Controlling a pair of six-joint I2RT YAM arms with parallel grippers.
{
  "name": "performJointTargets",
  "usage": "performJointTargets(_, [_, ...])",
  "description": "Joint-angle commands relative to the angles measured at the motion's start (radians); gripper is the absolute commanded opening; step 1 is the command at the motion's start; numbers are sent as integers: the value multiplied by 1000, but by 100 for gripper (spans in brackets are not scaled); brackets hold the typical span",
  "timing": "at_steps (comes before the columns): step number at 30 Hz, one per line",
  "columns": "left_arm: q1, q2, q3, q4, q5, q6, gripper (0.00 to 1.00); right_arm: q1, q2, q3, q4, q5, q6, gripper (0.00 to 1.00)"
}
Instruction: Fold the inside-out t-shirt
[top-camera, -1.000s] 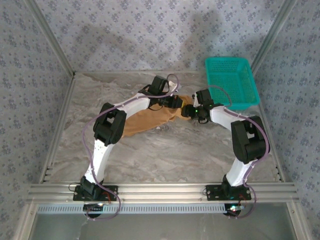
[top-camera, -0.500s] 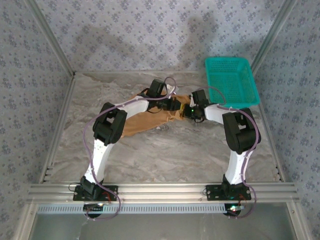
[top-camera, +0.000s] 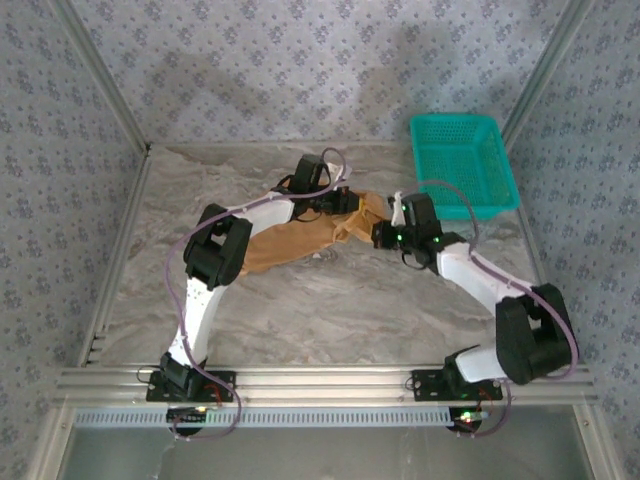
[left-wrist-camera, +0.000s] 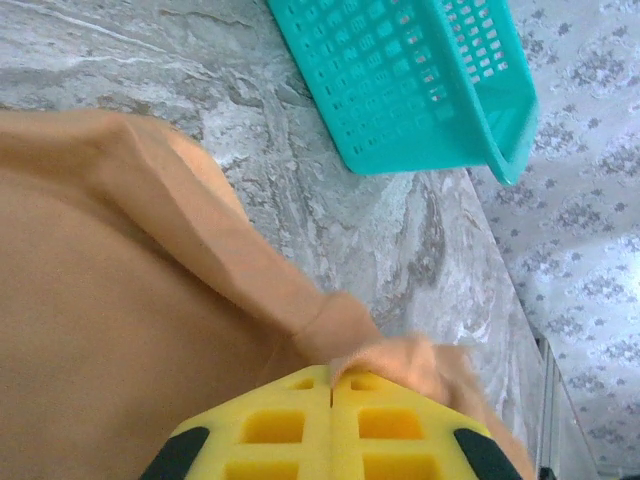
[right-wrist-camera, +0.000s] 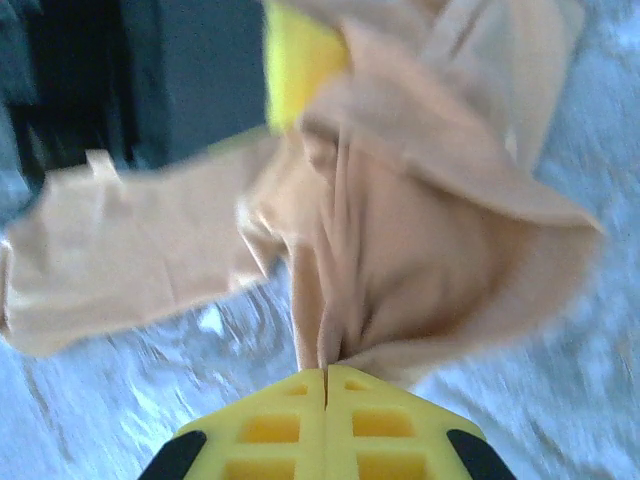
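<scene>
The inside-out t-shirt (top-camera: 298, 241) is an orange-tan bundle lying crumpled across the middle of the marble table, stretched from lower left to upper right. My left gripper (top-camera: 348, 206) is at its far right end, shut on a fold of the cloth (left-wrist-camera: 400, 360); the left wrist view has the yellow jaws (left-wrist-camera: 332, 378) closed with fabric pinched at their tips. My right gripper (top-camera: 378, 236) is just to the right and nearer, shut on a gathered ridge of the shirt (right-wrist-camera: 420, 250) at its jaw tips (right-wrist-camera: 327, 372). Both grips are close together.
A teal plastic basket (top-camera: 465, 165) stands at the back right of the table, also in the left wrist view (left-wrist-camera: 420, 80). Bare marble tabletop (top-camera: 330, 310) lies in front of the shirt. Patterned walls and a metal frame enclose the table.
The right gripper has shut on the shirt's right end. The right arm's elbow has dropped low and swung out to the right. The left arm has barely moved.
</scene>
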Motion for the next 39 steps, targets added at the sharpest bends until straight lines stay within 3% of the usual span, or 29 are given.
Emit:
performJointTargets(1, [11, 13, -19, 77, -34, -50, 0, 7, -97, -137, 44, 11, 36, 0])
performJointTargets(5, [12, 18, -31, 116, -44, -87, 0, 8, -138, -247, 82, 16, 93, 0])
performJointTargets(9, [3, 12, -42, 124, -37, -95, 2, 8, -108, -223, 35, 43, 89, 0])
performJointTargets(10, [-1, 6, -45, 111, -37, -88, 8, 8, -102, -207, 23, 44, 81, 0])
performJointTargets(12, [-6, -21, -61, 68, -46, -47, 22, 8, -87, -169, -20, 64, 77, 10])
performJointTargets(13, [-10, -48, -84, 35, -66, -13, 31, 8, -79, -152, -42, 69, 72, 21])
performJointTargets(14, [-12, -84, -114, 6, -90, 24, 37, 7, -71, -131, -65, 85, 72, 40])
performJointTargets(15, [-12, -117, -144, -20, -111, 55, 46, 5, -63, -115, -85, 96, 76, 42])
performJointTargets(17, [-6, -208, -211, -108, -198, 132, 75, -3, -41, -76, -126, 105, 83, 43])
performJointTargets(18, [-4, -250, -246, -144, -239, 162, 79, -6, -30, -56, -141, 110, 87, 45])
performJointTargets(19, [2, -308, -300, -160, -281, 187, 93, -8, -16, -34, -160, 115, 90, 49])
performJointTargets(20, [9, -370, -356, -174, -345, 209, 99, -10, -4, -15, -171, 112, 90, 53])
performJointTargets(24, [25, -579, -533, -274, -653, 268, 100, -17, 64, 64, -245, 122, 112, 64])
performJointTargets(27, [72, -672, -601, -428, -808, 227, 100, -26, 144, 123, -292, 132, 116, 66])
performJointTargets(34, [235, -837, -844, -461, -793, 110, 100, -81, 292, 207, -286, 47, 151, 67])
performJointTargets(39, [265, -873, -917, -457, -779, 70, 87, -63, 318, 243, -287, 32, 148, 69])
